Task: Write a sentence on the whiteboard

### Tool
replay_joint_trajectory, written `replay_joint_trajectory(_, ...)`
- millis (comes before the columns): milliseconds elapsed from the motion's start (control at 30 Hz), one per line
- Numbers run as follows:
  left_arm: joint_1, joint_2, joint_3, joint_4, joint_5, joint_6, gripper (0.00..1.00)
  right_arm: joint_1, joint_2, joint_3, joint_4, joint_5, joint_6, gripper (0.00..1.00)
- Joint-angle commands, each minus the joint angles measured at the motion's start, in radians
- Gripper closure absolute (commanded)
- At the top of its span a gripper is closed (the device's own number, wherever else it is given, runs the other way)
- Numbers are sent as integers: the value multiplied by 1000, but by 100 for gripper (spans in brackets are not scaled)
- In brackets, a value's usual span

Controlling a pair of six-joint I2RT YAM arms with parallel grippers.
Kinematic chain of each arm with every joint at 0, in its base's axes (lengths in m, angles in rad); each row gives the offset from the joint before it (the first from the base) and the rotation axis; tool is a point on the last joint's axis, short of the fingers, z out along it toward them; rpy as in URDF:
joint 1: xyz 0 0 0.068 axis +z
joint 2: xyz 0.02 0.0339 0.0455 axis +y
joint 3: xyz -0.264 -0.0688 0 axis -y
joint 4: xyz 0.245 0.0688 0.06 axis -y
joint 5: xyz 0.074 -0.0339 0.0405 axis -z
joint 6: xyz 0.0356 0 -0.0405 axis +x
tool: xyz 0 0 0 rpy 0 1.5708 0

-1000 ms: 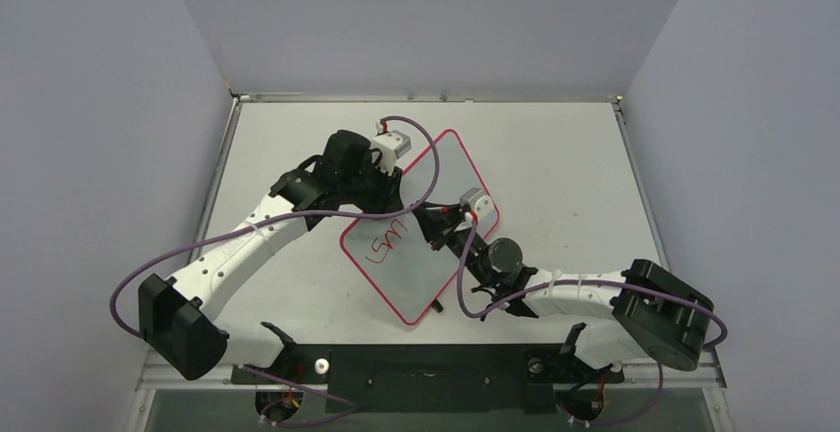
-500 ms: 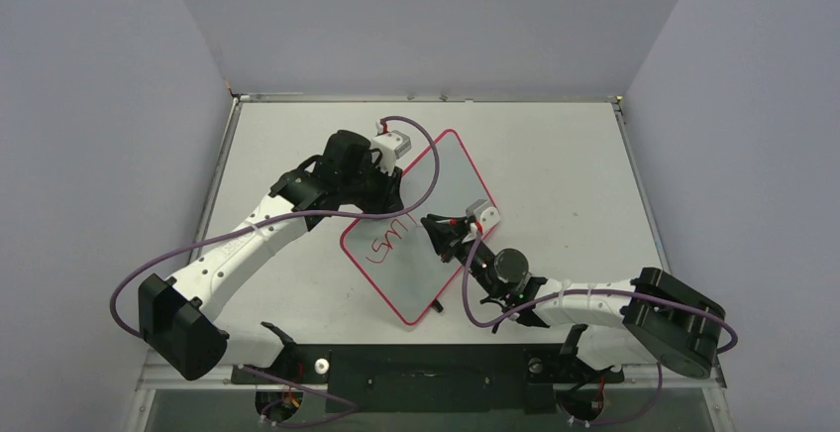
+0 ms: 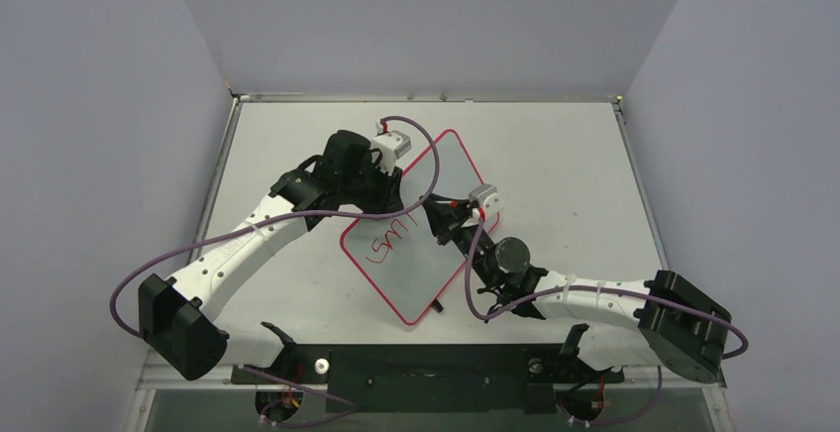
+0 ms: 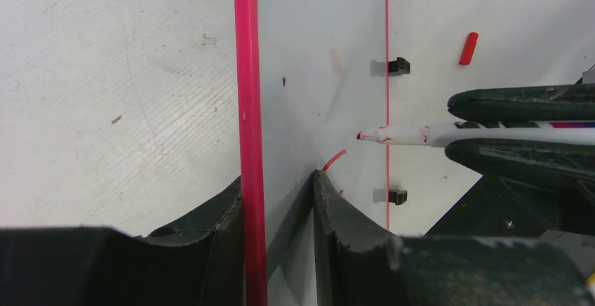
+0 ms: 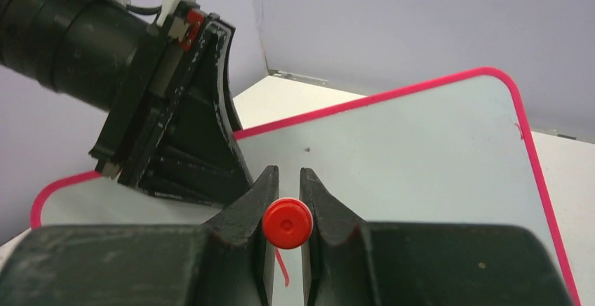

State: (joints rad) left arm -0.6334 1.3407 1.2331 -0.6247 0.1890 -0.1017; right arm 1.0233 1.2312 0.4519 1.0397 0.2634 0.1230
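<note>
The whiteboard (image 3: 436, 169) lies turned like a diamond on the table. Red lettering (image 3: 386, 244), roughly "Sm", sits near its left edge. My left gripper (image 3: 394, 202) is shut on the board's red-bordered left edge (image 4: 245, 74), one finger on each side of it. My right gripper (image 3: 436, 219) hovers over the board's middle, shut on a white marker (image 4: 407, 134) whose red tip points at the board close to the surface. In the right wrist view the marker's red end (image 5: 287, 223) sits between the jaws, and a red stroke (image 5: 283, 272) shows below it.
A loose red marker cap (image 4: 468, 48) lies on the table beyond the board's clip edge. Two small black clips (image 4: 398, 66) (image 4: 397, 196) sit on that edge. Purple cables loop off both arms. Walls enclose the table on three sides.
My right gripper with the marker has shifted a little toward the far side over the board, and its arm has stretched out. The left arm and the board have not moved.
</note>
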Motion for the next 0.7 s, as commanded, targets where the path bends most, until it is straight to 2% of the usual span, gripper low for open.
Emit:
replay_joint_trajectory(0, -11, 8, -35, -29, -130, 134, 100, 0, 55, 86, 43, 60, 4, 100)
replay_joint_trajectory(200, -12, 6, -36, -29, -131, 136, 100, -2, 101, 134, 59, 46, 33, 100)
replay_joint_trajectory(667, -12, 5, -36, -28, -131, 136, 100, 2, 118, 135, 70, 16, 84, 100)
